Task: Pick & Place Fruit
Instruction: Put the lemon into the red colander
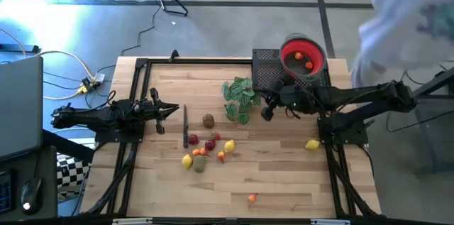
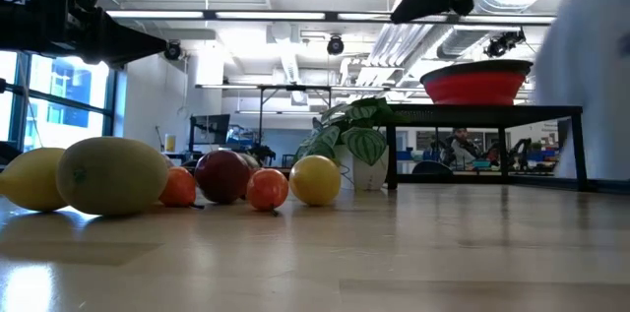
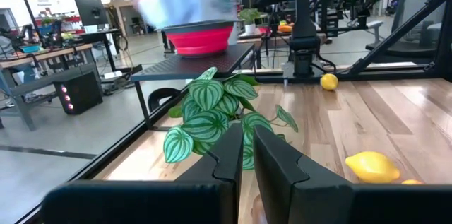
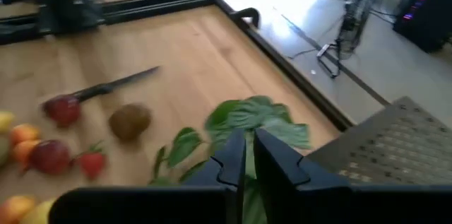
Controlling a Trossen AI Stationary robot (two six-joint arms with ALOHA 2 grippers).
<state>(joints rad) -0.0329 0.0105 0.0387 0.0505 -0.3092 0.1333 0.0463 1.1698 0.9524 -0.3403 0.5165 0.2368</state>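
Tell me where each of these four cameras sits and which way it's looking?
High view: overhead, looking straight down on the wooden table, both arms and scattered fruit.
Low view: at tabletop height, looking level past the fruit to the room; an arm hangs in from above.
Left wrist view: on the left arm, looking past its shut left pincer at the plant sprig.
Right wrist view: on the right arm, above the sprig, right pincer shut.
Shared: sprig shows in all; red bowl in three.

Person [image 1: 415, 12] blurred, cut off at high view's edge; red bowl [image 3: 199, 38] partly hidden in left wrist view.
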